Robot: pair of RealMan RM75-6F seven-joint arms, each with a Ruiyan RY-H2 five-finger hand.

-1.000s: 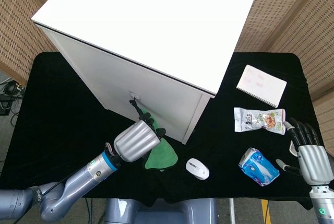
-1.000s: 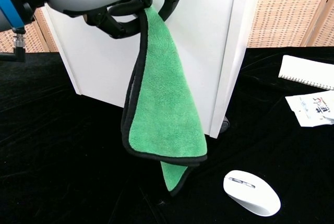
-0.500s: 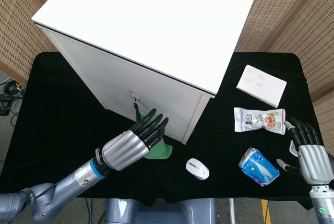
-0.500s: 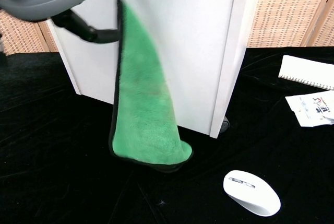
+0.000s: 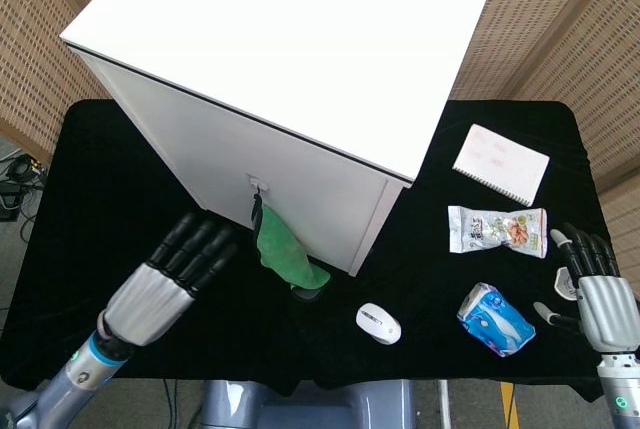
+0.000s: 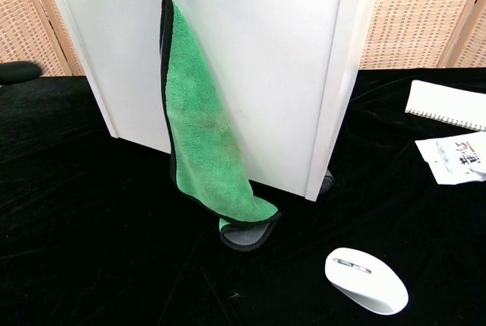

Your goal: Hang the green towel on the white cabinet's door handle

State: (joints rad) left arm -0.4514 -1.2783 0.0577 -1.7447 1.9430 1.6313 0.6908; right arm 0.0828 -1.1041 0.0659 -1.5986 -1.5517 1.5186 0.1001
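Head view: the green towel (image 5: 283, 252) hangs from the door handle (image 5: 258, 189) on the front of the white cabinet (image 5: 300, 79). It hangs there because its top is caught on the handle, so it stays up with no hand holding it. Its bottom end folds onto the black table (image 5: 90, 199), near the front edge. The job looks done. The left hand (image 5: 180, 274) is off to the left of the towel, near the table's front edge. It is not touching the towel. Its fingers are straight and spread, and it holds nothing. The right hand (image 5: 590, 284) sits by the table's right edge, fingers apart and pointing up, holding nothing too. Beside it lie a blue pack (image 5: 495, 317), a snack bag (image 5: 497, 230), a notebook (image 5: 501, 163) and a white mouse (image 5: 379, 323).

Chest view: the towel (image 6: 205, 144) hangs flat down the cabinet door (image 6: 258, 60). Its top runs out of the picture, so the handle is not seen here. The bottom corner curls on the table (image 6: 91, 250). The mouse (image 6: 366, 280) lies near the front edge, well apart from the towel. Only a black fingertip of the left hand can be made out here, at the left edge.
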